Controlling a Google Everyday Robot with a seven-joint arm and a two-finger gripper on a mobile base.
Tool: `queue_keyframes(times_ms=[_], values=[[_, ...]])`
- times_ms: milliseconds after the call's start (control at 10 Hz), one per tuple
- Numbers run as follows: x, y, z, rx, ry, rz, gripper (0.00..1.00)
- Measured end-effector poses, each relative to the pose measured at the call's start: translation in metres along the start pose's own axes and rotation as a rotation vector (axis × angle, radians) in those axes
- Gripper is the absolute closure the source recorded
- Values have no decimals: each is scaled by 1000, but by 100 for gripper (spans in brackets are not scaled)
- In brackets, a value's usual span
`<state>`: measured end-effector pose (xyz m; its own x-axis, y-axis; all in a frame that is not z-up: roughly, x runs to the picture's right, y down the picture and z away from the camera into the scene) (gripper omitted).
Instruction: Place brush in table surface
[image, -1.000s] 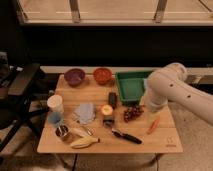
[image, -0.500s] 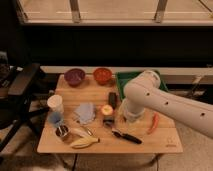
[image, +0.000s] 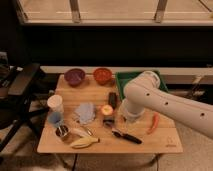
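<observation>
The brush (image: 126, 136), slim with a black handle, lies flat on the light wooden table surface (image: 160, 142) near its front edge, right of the banana (image: 83, 143). My white arm reaches in from the right across the table. My gripper (image: 126, 117) hangs at the arm's lower end, well above the table, behind the brush and right of the stubby dark block (image: 113, 99). The arm hides most of it. It stands open and holds nothing.
At the back stand a purple bowl (image: 75, 76), a red bowl (image: 102, 75) and a green tray (image: 131, 80). A white cup (image: 55, 102), blue cup (image: 55, 119), blue cloth (image: 86, 112), apple (image: 106, 110) and tin (image: 62, 132) fill the left. A red-orange item (image: 154, 122) lies on the right. A dark chair (image: 20, 90) stands left.
My arm has swung left from the table's right side to its middle, bringing the gripper nearer the brush, still well above the table. The brush and other items have not moved.
</observation>
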<state>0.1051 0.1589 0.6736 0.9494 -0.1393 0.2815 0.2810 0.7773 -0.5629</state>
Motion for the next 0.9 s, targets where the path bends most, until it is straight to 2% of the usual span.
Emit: queue_keyframes(times_ms=[100, 300, 700, 900], values=[[2, 1, 8, -5, -21, 68, 35], [16, 6, 40, -29, -64, 289, 35], [45, 15, 82, -82, -107, 515, 35], [52, 16, 109, -113, -112, 549, 35]])
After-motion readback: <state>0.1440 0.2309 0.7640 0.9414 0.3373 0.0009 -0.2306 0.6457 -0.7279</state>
